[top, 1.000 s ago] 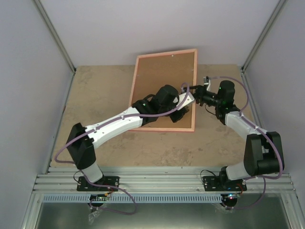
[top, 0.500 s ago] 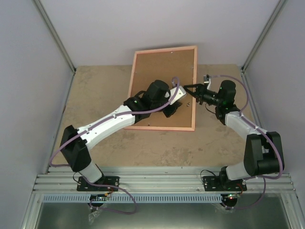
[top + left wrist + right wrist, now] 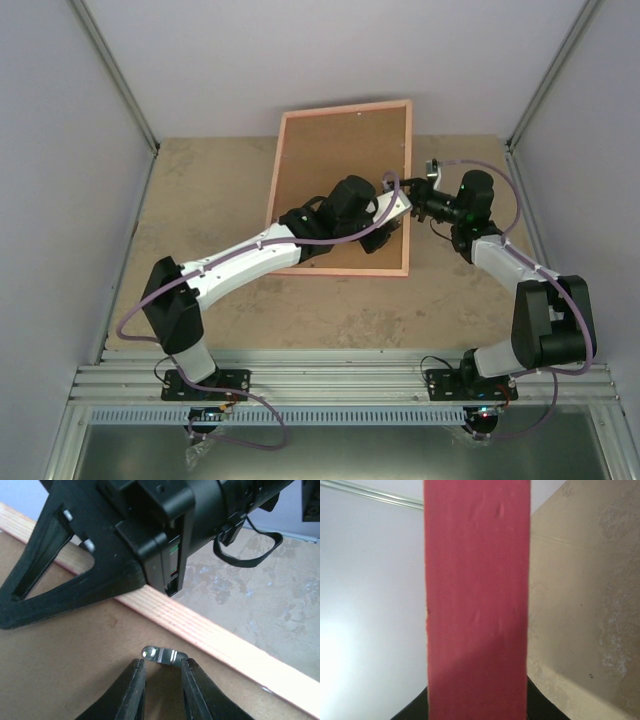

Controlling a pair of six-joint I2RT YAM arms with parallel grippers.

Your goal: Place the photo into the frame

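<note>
Just right of centre in the overhead view, the frame [image 3: 340,111] sits back-up over the table [image 3: 200,200]. Its long axis runs from the lower to the upper part of the picture, and the brown backing board [image 3: 330,160] fills it. We see no photo in any view, and we cannot tell whether it lies under the board. Our right gripper [image 3: 412,197] is clamped on the frame's right rail, whose pink face fills its wrist view. Our left gripper [image 3: 164,669] hangs over the board just inside that rail. Its jaws are nearly together, with a metal clip [image 3: 165,655] crosswise between the tips, apparently touching both. The clip lies dead ahead of the left hand, the nearer arm, so we judge that working it comes next.
</note>
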